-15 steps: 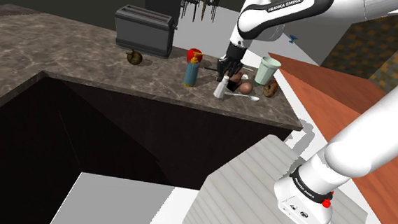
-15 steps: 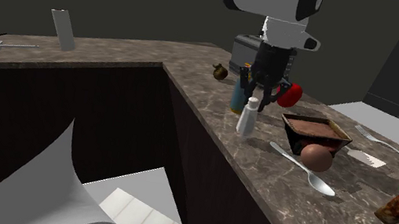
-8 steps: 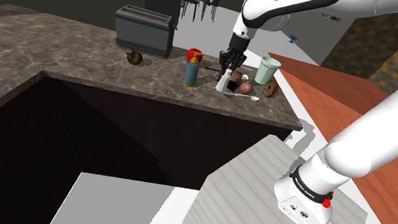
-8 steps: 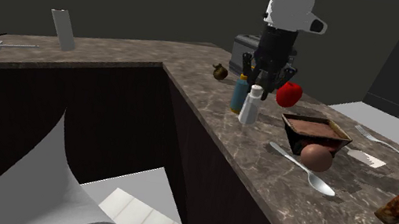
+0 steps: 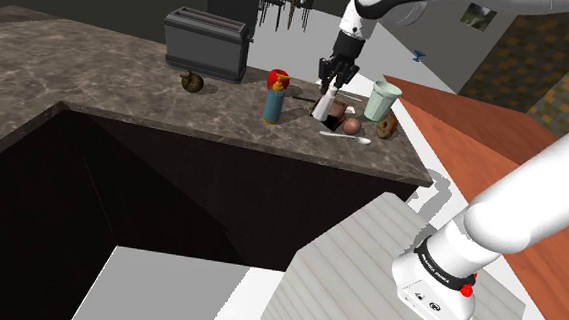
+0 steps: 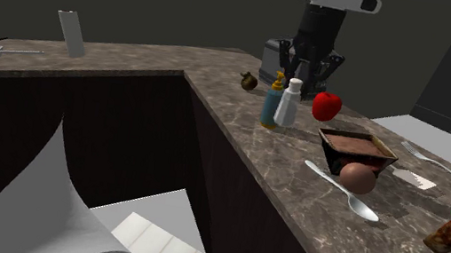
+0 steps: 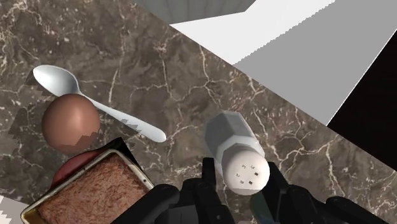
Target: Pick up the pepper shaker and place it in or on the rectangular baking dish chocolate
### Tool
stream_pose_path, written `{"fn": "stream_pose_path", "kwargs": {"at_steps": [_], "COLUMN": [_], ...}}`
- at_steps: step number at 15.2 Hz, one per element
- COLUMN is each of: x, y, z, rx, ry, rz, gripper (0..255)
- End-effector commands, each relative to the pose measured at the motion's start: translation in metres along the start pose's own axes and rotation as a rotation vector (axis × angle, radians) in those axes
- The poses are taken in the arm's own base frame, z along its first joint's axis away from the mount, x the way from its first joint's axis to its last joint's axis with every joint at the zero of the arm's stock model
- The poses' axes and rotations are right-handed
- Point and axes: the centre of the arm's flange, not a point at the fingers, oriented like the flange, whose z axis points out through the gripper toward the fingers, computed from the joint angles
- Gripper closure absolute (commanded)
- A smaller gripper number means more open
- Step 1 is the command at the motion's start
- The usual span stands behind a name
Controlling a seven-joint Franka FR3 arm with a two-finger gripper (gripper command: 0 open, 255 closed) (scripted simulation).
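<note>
Black claw (image 6: 302, 76) clasps the white faceted pepper shaker (image 6: 287, 104) aloft for carrying. Brown-filled rectangular baking dish (image 6: 336, 157) lies at its four o'clock.

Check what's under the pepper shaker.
Dark marbled countertop, as the wrist view shows; the claw holds the pepper shaker over it. The spot straight below is covered by the shaker itself.

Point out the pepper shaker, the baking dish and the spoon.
pepper shaker (image 7: 247, 173), wrist view, on its holed cap.
baking dish (image 6: 334, 154), second exterior view, on its dark front wall.
spoon (image 6: 366, 211), second exterior view, on its bowl.
</note>
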Motion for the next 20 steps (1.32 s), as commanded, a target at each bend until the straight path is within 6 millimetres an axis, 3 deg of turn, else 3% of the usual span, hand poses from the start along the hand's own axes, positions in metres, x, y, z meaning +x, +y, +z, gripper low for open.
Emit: {"fn": "stream_pose_path", "kwargs": {"at_steps": [1,12,20], "x": [0.000,-0.002,0.066], "y": [-0.001,-0.005,0.071], "z": [-0.010,-0.065,-0.091], "rx": [0.000,0.000,0.000], "ry": [-0.001,-0.001,-0.001], "rz": [0.000,0.000,0.000], "gripper": [255,255,255]}}
